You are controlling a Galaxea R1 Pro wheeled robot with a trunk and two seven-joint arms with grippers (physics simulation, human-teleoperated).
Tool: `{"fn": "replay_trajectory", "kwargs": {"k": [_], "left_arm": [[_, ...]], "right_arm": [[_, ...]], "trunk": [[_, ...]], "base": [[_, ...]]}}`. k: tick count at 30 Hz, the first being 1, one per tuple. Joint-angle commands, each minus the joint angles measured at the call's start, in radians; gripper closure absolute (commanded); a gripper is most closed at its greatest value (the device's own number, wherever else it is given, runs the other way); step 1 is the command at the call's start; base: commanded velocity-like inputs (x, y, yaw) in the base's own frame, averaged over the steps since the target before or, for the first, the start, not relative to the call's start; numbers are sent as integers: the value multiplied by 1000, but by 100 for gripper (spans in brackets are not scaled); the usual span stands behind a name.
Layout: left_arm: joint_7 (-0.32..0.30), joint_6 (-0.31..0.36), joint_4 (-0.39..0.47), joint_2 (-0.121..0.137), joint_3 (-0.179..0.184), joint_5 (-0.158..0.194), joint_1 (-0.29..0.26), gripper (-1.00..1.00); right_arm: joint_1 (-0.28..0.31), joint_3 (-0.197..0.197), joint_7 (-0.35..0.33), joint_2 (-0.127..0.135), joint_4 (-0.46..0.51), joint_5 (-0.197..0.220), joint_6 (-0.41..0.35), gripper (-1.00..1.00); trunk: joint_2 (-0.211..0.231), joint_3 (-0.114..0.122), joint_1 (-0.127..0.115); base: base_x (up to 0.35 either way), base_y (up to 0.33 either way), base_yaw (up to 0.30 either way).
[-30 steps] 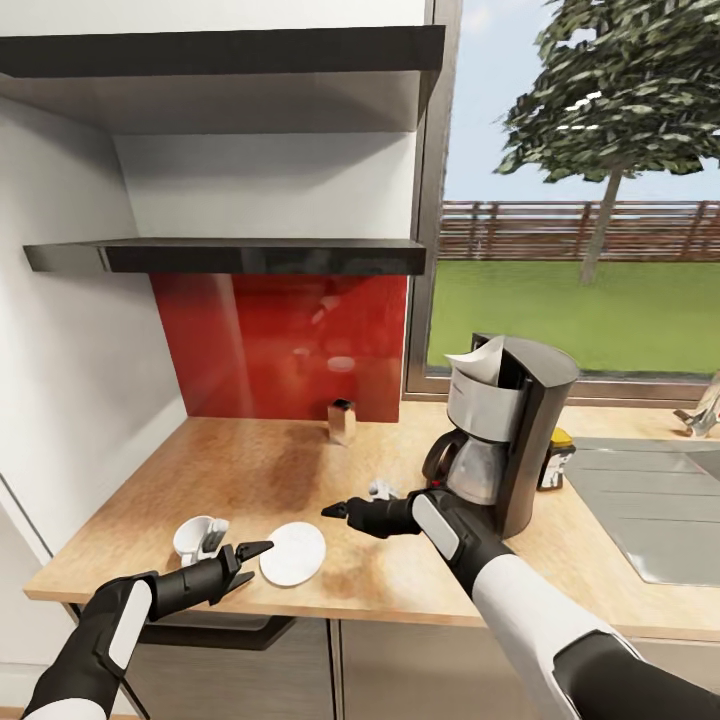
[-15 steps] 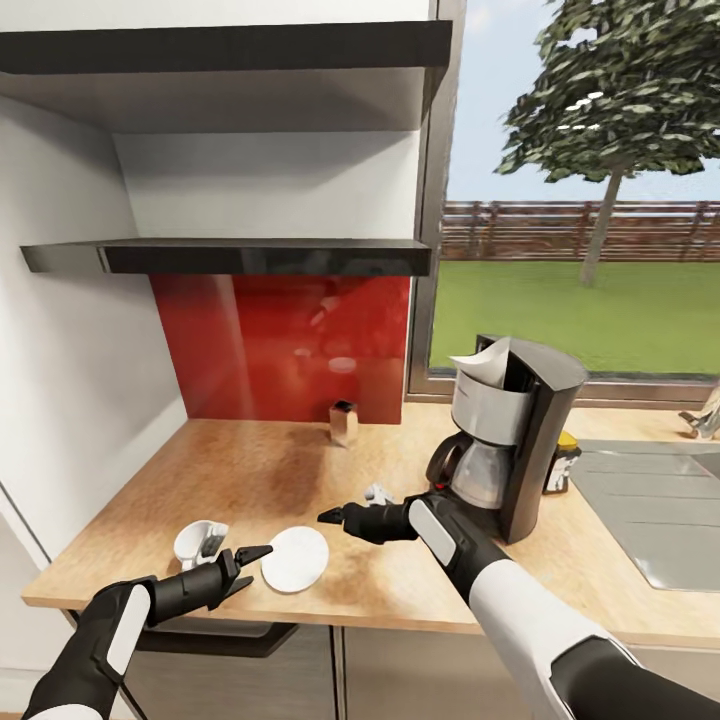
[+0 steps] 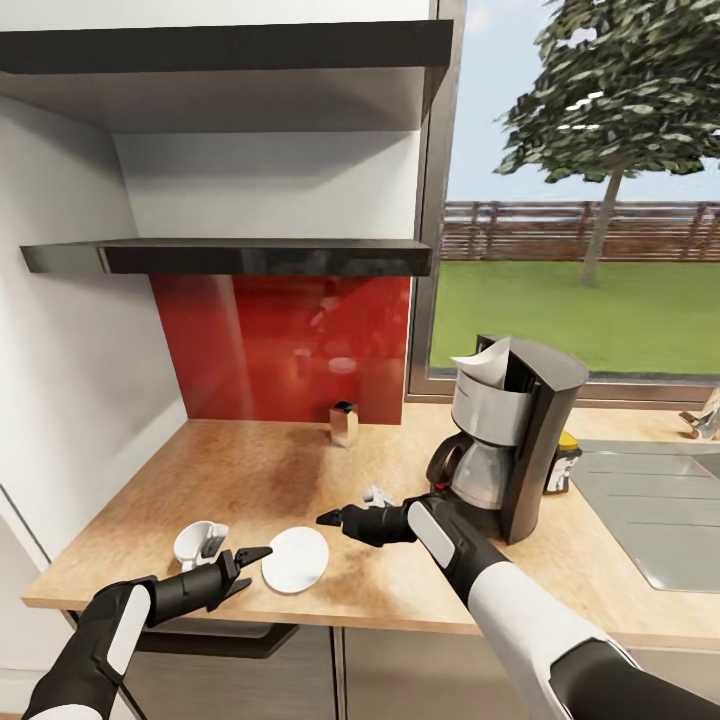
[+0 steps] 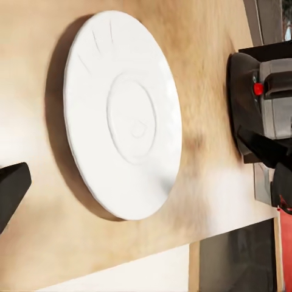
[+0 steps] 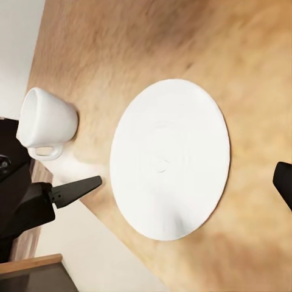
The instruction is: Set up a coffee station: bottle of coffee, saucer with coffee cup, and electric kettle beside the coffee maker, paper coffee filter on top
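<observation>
Our left gripper was spread wide and empty, just at nine o'clock of the saucer. Our right gripper hung at one o'clock of it; we could not tell its state. The cup stood at ten o'clock. We think the saucer came next: grab its rim, then carry it beside the coffee maker.

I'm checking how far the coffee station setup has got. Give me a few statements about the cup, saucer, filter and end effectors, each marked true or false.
1. The white ceramic coffee cup stands on the round white saucer. False: it sits on the wooden countertop beside the saucer, apart from it.
2. A white paper filter sticks out of the top of the black and silver coffee maker. True.
3. The left end effector grips the saucer. False: it is open near the saucer's rim, holding nothing.
4. The saucer is bare. True.
5. The right end effector holds the cup. False: it hovers empty above the counter.
</observation>
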State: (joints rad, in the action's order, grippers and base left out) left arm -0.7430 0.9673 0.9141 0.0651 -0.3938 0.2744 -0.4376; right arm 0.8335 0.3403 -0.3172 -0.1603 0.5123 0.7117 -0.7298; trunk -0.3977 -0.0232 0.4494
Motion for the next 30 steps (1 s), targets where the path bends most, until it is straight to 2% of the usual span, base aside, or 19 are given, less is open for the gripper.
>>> {"fn": "replay_trajectory", "kwargs": {"k": [1, 12, 30], "left_arm": [[-2, 4, 0, 0, -2, -3, -1, -100], [8, 3, 0, -1, -3, -3, 5, -100], [8, 3, 0, -1, -2, -2, 8, -100]], "right_arm": [[1, 1, -4, 0, 0, -3, -2, -100], [-6, 2, -3, -9, -37, -5, 2, -100], [-7, 1, -3, -14, -41, -5, 3, -100]], "trunk": [[-2, -2, 1], [-2, -2, 1], [-2, -2, 1]], "base": [[0, 0, 0], [0, 0, 0], [29, 20, 0]]}}
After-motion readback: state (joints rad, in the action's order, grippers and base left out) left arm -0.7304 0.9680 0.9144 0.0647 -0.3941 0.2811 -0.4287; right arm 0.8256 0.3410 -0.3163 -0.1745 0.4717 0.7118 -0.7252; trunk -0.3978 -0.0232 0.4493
